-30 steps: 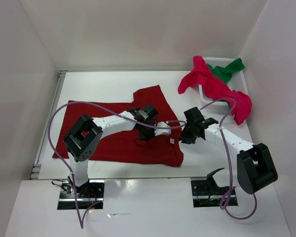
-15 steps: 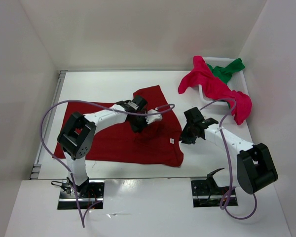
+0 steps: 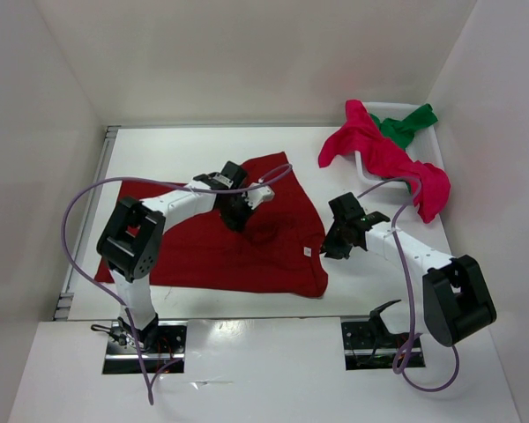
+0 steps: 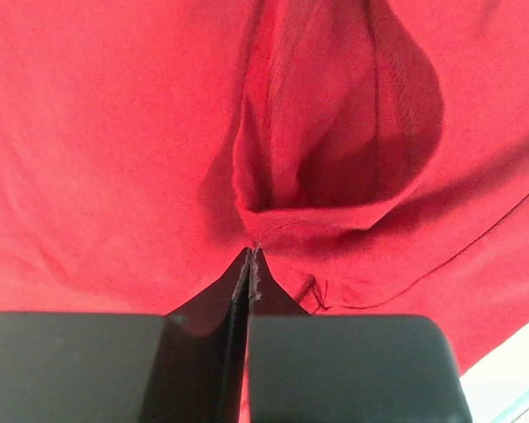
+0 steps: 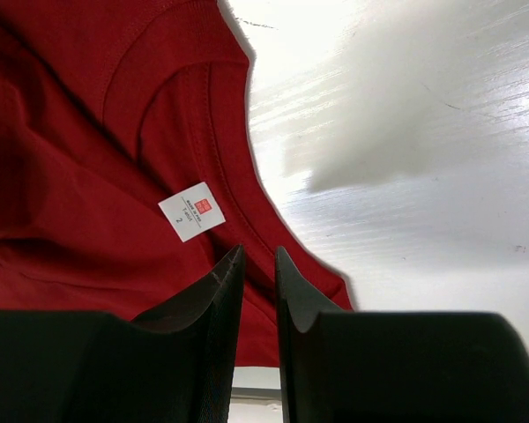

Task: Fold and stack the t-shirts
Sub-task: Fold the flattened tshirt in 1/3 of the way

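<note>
The dark red t-shirt [image 3: 203,251] lies spread on the table. My left gripper [image 3: 239,214] is over its middle and is shut on a pinched fold of the cloth [image 4: 335,167], which bunches just ahead of the tips [image 4: 251,253]. My right gripper [image 3: 328,248] hovers low over the shirt's collar edge [image 5: 220,159], beside the white label [image 5: 191,211]. Its jaws stand a narrow gap apart [image 5: 260,257] and hold nothing. The crimson t-shirt [image 3: 379,154] hangs over the basket's side. The green t-shirt [image 3: 407,123] lies in the basket.
The white basket [image 3: 434,148] stands at the back right corner, against the right wall. White walls close in the table on the left, back and right. Purple cables loop from both arms. Bare table [image 5: 423,176] lies right of the collar.
My left gripper has moved left and towards the back across the dark red shirt, dragging a fold with it. The right arm has not moved.
</note>
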